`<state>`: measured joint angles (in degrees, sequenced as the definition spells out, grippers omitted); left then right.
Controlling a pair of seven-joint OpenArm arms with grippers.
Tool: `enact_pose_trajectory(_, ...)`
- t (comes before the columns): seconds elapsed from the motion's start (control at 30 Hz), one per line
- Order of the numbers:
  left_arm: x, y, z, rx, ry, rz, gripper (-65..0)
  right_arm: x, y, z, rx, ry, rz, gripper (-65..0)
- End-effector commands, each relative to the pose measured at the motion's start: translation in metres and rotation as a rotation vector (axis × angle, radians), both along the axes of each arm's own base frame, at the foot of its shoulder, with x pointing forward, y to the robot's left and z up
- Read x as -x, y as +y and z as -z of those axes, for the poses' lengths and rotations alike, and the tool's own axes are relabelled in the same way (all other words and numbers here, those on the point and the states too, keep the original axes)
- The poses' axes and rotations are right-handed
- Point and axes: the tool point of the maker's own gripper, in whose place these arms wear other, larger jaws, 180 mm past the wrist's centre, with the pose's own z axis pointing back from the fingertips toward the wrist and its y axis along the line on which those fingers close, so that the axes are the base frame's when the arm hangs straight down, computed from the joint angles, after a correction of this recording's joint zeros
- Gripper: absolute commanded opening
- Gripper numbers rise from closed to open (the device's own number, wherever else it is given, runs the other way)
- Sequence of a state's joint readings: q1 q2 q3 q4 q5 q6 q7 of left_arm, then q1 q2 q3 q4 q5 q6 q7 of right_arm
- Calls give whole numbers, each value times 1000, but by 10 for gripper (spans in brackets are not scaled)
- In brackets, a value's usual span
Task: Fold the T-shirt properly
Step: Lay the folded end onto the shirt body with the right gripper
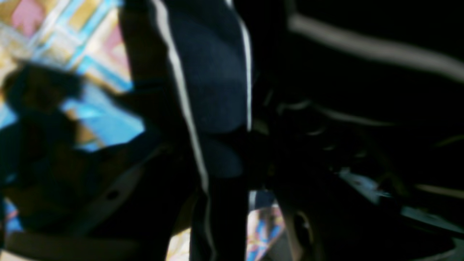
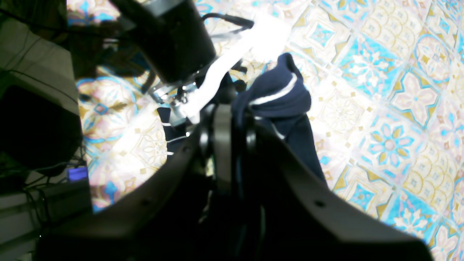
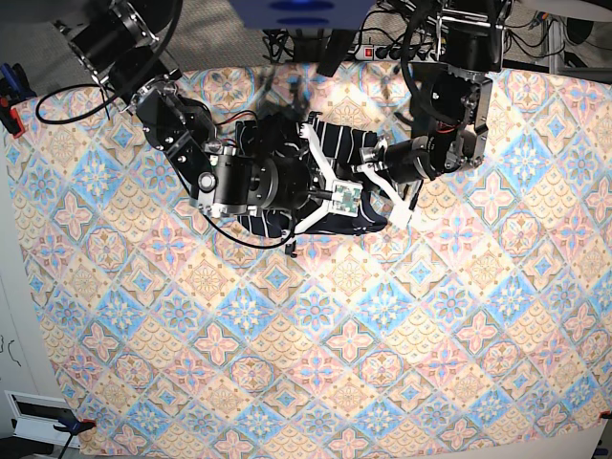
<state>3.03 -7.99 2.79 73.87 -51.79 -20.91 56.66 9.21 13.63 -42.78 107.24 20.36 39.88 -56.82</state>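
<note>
The tablecloth (image 3: 402, 325) spreads wide, giving room for folding. The T-shirt (image 3: 337, 143) sits bunched near its far edge, between both arms, likely gathered for straightening. The right gripper (image 2: 224, 108) is clamped on a fold of it. The left gripper (image 3: 368, 180) grips it too.

A floral-tile tablecloth (image 3: 382, 363) spreads wide beneath and all around the claws, cables and a power strip (image 3: 382, 43) lying at its near left corner.
</note>
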Motion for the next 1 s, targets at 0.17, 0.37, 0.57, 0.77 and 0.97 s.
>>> enact_pose_trajectory(0.17,-17,29,-41,51,-132,-85,-446,-4,3,-7,-34,-7,-3,-647)
enact_pose_trajectory(0.37,-7,50,-42,24,-135,-119,-275,-5,-1,7,-10,28,8,-647)
enact_pose_trajectory(0.57,3,106,-35,-21,-112,-284,-252,-11,2,20,-20,73,26,-647)
enact_pose_trajectory(0.77,-1,123,-39,-33,-128,-332,-252,-7,26,41,-50,172,37,-643)
enact_pose_trajectory(0.97,-7,110,-40,-2,-134,-335,-252,-5,37,55,-18,191,42,-643)
